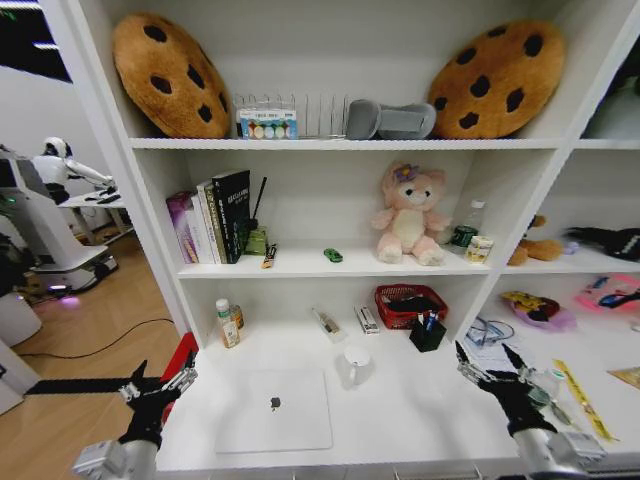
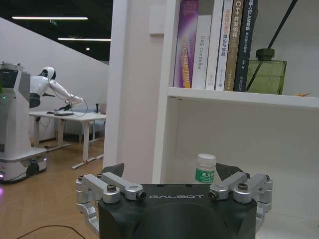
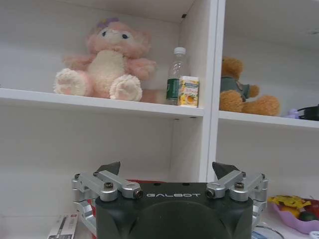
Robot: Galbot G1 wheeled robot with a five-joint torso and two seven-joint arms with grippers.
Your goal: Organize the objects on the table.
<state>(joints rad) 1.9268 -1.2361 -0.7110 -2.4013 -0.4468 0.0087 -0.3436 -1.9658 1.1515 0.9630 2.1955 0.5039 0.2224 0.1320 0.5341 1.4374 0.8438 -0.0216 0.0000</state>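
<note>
A thin silver laptop [image 1: 275,408] lies shut on the white table [image 1: 420,415], near its front edge. A tiny green toy car [image 1: 333,255] sits on the shelf above the table. Blue and black pens [image 1: 427,321] stand in a small black holder at the back of the table. My left gripper [image 1: 160,385] hovers open at the table's left edge, left of the laptop, with nothing held; the left wrist view shows this gripper [image 2: 171,172] with fingers spread. My right gripper [image 1: 490,365] is open over the table's right part, and the right wrist view shows it [image 3: 167,169] empty too.
A white mug [image 1: 355,366] stands just right of the laptop. Two small bottles [image 1: 229,323], a tube [image 1: 328,323], a small box [image 1: 367,319] and a red mesh basket [image 1: 410,305] line the back. Glasses [image 1: 487,331] and a yellow ruler [image 1: 580,398] lie near the right gripper.
</note>
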